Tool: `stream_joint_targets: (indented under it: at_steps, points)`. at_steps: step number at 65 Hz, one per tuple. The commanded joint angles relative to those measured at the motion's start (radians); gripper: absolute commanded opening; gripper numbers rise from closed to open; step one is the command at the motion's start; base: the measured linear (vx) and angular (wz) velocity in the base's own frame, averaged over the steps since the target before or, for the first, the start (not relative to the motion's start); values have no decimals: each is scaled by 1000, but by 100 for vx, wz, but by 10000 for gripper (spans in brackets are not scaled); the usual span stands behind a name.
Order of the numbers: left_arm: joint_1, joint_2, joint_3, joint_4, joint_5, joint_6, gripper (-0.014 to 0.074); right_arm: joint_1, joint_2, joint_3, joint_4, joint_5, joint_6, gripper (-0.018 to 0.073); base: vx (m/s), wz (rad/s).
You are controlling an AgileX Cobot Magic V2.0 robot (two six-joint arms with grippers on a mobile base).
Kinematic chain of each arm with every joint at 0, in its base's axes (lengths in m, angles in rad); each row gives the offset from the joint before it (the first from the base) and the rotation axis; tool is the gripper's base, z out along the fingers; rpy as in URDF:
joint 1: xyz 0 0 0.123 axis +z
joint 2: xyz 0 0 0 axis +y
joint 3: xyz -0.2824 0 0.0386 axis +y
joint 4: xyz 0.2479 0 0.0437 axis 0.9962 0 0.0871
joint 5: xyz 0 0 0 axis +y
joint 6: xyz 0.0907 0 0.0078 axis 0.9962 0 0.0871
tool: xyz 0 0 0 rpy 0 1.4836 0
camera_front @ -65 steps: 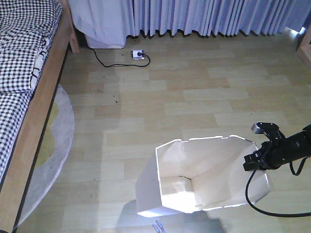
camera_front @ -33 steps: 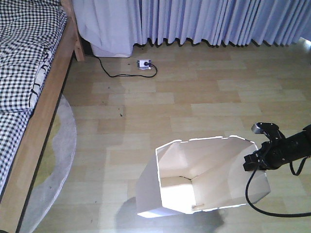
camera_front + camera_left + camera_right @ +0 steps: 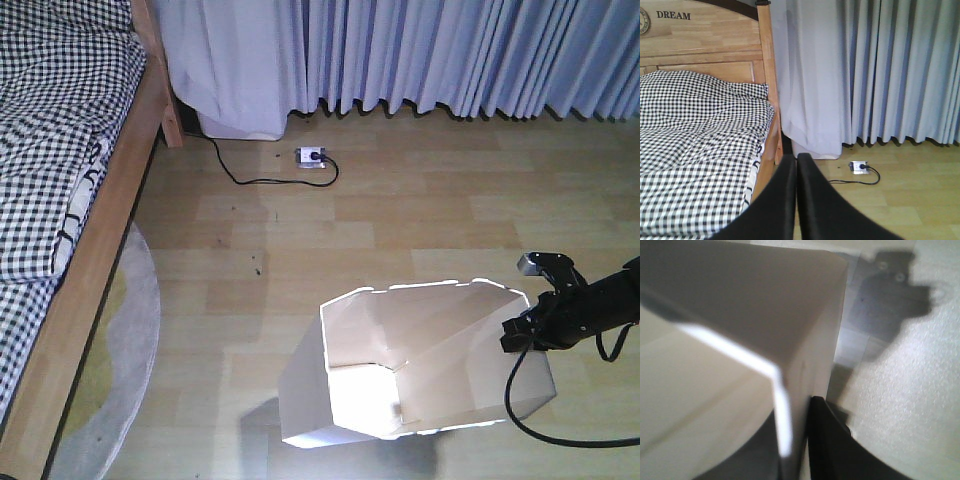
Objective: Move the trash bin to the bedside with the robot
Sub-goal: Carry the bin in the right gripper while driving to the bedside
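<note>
Trash bin (image 3: pixel 420 345) lower centre, upright; mouth faces up twd camera, long axis approx vertical. Right-side rim pinched by right gripper (image 3: pixel 513 338). Left gripper (image 3: pixel 796 167) pressed together, empty. Bed frame (image 3: pixel 95 250) at left edge.

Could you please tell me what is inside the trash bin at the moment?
The trash bin looks empty: only bare cream walls and a sunlit bottom show. The right gripper clamps its rim. The near wall's inner side is hidden.
</note>
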Motion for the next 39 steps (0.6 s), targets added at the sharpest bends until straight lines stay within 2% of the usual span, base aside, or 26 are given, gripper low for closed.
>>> stream_joint_targets:
  at_steps: [1,39]
  points:
    - [-5,-5,-24,-2,-73,-4,-6,-1,-75,-9,65,201,7,-5,29,4]
    - [-5,-5,-24,-2,-73,-4,-6,-1,-75,-9,65,201,7,-5,30,1]
